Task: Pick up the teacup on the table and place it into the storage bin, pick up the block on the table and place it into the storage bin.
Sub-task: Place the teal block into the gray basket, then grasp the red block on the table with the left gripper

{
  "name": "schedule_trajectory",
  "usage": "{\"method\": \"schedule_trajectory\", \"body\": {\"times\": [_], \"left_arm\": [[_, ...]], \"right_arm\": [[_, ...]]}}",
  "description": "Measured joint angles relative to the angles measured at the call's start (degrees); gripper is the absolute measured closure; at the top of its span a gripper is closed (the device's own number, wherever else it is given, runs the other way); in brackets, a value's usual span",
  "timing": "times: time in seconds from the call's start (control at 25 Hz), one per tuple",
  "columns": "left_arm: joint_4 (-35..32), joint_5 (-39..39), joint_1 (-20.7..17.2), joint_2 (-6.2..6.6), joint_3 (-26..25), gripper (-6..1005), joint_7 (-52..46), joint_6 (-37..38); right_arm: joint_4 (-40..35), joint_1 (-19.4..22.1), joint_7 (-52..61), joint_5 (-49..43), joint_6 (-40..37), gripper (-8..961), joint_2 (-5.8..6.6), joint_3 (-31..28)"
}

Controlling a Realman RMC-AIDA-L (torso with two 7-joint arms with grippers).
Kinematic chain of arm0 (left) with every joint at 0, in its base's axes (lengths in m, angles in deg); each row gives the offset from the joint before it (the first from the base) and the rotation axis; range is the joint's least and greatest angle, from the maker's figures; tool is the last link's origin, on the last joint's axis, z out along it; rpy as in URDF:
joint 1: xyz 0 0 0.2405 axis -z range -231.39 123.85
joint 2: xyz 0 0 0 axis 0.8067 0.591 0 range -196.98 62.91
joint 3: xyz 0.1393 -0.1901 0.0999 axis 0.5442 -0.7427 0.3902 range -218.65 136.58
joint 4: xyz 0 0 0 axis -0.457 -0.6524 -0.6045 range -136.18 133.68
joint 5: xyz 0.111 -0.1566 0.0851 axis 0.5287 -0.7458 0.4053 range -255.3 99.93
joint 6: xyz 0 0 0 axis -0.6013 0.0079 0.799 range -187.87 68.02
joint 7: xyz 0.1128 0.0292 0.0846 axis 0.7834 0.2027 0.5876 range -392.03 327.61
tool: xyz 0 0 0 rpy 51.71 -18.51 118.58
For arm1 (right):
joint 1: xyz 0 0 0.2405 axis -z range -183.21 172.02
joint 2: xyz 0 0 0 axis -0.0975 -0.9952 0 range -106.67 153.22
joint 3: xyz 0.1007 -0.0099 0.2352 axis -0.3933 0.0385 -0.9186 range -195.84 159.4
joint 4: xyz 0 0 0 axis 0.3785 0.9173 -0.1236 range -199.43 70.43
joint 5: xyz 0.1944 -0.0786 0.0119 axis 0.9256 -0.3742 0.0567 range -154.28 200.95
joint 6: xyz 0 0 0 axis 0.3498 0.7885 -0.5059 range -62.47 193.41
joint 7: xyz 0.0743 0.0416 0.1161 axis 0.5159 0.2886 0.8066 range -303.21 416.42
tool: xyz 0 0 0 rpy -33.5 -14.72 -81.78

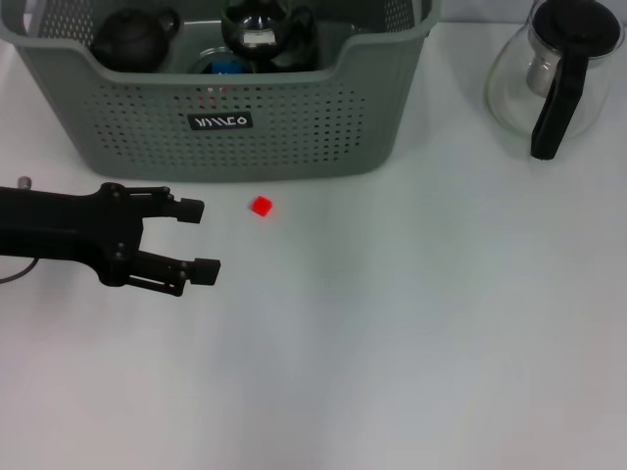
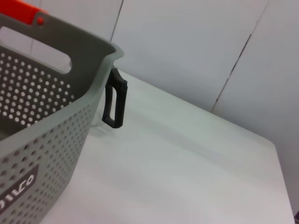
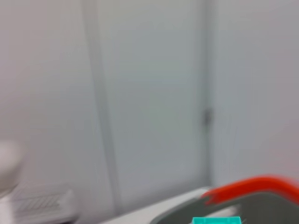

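The block (image 1: pixel 261 207) is a small red cube on the white table, just in front of the storage bin (image 1: pixel 294 127). The bin is a grey-green perforated basket at the back, and part of its wall (image 2: pixel 42 144) fills the left wrist view. My left gripper (image 1: pixel 200 240) reaches in from the left, open and empty, with its fingertips a short way left of the block. No teacup stands on the table. Dark vessels lie in the bin, and I cannot tell whether one is the teacup. My right gripper is out of view.
A black teapot (image 1: pixel 132 39) and a dark rounded pot (image 1: pixel 260 29) sit inside the bin. A glass pitcher with a black handle (image 1: pixel 554 73) stands at the back right, and its handle (image 2: pixel 114 102) shows beside the bin's corner.
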Motion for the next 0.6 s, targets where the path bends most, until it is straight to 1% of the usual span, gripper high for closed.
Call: {"method": "schedule_trajectory", "body": {"times": [0.04,0.12,0.2,0.28,0.4,0.52,0.6], "left_arm": [[0.1,0.0,0.2,-0.11,0.2,47,0.0,0.0],[0.3,0.0,0.6,-0.28,0.4,48,0.0,-0.1],[0.2,0.0,0.7,-0.49,0.4,48,0.0,-0.1],[0.2,0.0,0.9,-0.59,0.4,48,-0.1,-0.1],[0.3,0.0,1.1,-0.58,0.4,48,-0.2,-0.1],[0.3,0.0,1.3,-0.58,0.4,48,-0.3,0.0],[0.3,0.0,1.6,-0.57,0.0,48,-0.4,-0.1]], "right_arm": [[3.9,-2.7,0.4,-1.3,1.5,419,0.63,-1.4],[10.7,-6.7,0.3,-3.7,3.5,409,1.96,-3.4],[15.8,-9.3,-0.4,-5.8,5.6,400,2.92,-4.2],[18.1,-10.2,-1.2,-7.8,8.0,390,3.03,-4.1],[18.4,-10.0,-2.0,-10.3,9.9,375,2.39,-3.5],[18.0,-9.5,-3.8,-10.9,9.5,361,2.14,-3.1],[16.7,-8.8,-6.0,-10.4,6.5,351,1.94,-3.2]]}}
